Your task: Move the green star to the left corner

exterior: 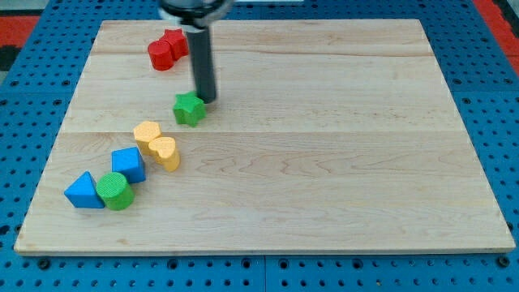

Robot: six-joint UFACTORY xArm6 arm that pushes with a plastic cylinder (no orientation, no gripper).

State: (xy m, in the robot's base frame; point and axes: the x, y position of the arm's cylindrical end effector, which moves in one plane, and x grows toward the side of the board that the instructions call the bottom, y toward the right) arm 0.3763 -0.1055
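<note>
No writing, brand or label can be read anywhere in the view.

My tip (207, 99) has no jaws to spread or press together; it is a plain dark rod and holds nothing. It stands upright on the board (324, 162), coming down from the view's top. Its lower end sits at the upper right edge of the green star (189, 108), touching it or just beside it; I cannot tell which.

The green star lies in the board's left half, toward the view's top, well apart from the left corners. It is compact, with no clear long axis, and which way its points face is too small to tell.

Above and left of the star, 2 red blocks touch each other: a red star (175, 41) and a red block (160, 55) of rounded shape just below and left of it.

Below and left of the green star, 2 yellow blocks touch: a yellow block (147, 134) and a yellow heart (165, 152).

Further down to the left sit a blue cube (128, 164), a blue triangle (83, 191) and a green cylinder (115, 191). The cylinder lies between the 2 blue blocks and touches both.
</note>
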